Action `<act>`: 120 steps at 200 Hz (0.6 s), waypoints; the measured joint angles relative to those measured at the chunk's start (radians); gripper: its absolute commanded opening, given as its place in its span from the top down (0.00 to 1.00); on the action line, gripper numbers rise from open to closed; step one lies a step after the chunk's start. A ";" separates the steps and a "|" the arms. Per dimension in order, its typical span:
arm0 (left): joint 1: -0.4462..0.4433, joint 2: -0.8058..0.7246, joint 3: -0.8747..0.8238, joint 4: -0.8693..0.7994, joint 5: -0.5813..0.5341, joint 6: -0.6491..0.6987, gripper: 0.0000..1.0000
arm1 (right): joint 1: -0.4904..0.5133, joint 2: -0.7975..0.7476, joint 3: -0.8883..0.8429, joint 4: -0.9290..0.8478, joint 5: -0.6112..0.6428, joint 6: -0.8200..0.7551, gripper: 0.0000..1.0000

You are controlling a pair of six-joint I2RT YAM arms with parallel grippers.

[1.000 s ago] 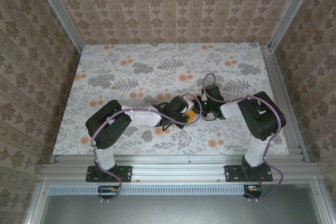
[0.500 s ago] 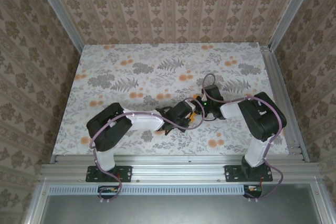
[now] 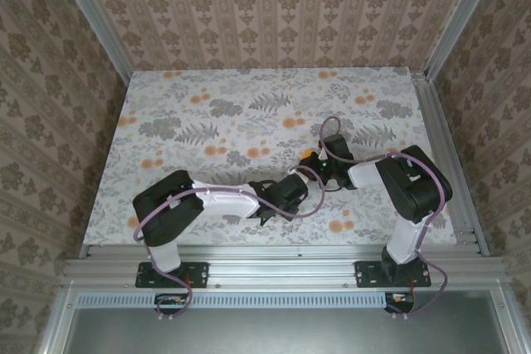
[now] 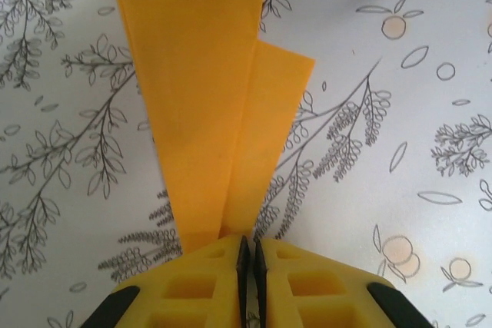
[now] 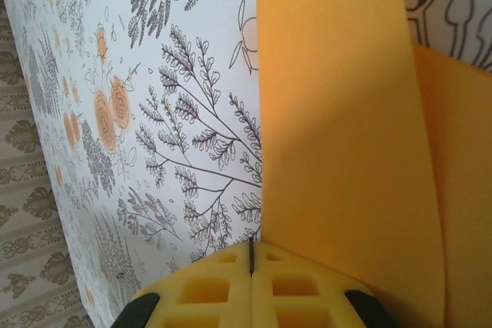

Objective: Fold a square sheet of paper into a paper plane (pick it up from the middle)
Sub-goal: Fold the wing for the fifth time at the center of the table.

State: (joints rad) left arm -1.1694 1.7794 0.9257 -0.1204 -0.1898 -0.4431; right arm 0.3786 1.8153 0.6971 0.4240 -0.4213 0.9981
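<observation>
The paper plane (image 4: 200,97) is bright-orange paper folded into a long shape, tapering toward my left gripper (image 4: 247,240). Its narrow end and centre crease run into those jaws, which are pressed together with only a thin slit. A second flap (image 4: 273,113) lies beside the main one. In the right wrist view the paper plane (image 5: 338,113) stands tall, and its left edge runs straight into my right gripper (image 5: 251,245), which is shut on it. In the top view my left gripper (image 3: 300,184) and right gripper (image 3: 315,163) meet near the table's middle, hiding most of the paper.
The floral tablecloth (image 3: 249,113) covers the table, with printed orange flower spots (image 3: 336,225) among grey leaves. Aluminium rails (image 3: 440,147) edge the table, and patterned walls (image 3: 274,6) close it in. Purple cables (image 3: 332,126) loop over both arms.
My left gripper has drawn back toward the near edge, sliding down the paper toward its narrow end. The right arm has stayed in place, holding the other end.
</observation>
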 measured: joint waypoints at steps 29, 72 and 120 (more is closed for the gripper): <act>-0.018 -0.021 -0.023 -0.007 -0.002 -0.030 0.85 | -0.015 0.014 0.002 0.047 0.032 0.000 1.00; -0.030 -0.073 -0.061 -0.041 0.040 -0.044 0.85 | -0.022 0.021 0.001 0.077 0.052 -0.002 1.00; 0.074 -0.259 -0.177 -0.161 0.222 -0.054 0.82 | -0.026 0.023 -0.008 0.103 0.036 -0.011 0.99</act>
State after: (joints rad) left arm -1.0954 1.5208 0.7483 -0.2813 0.0322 -0.4973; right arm 0.3527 1.8378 0.6888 0.5266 -0.3851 0.9871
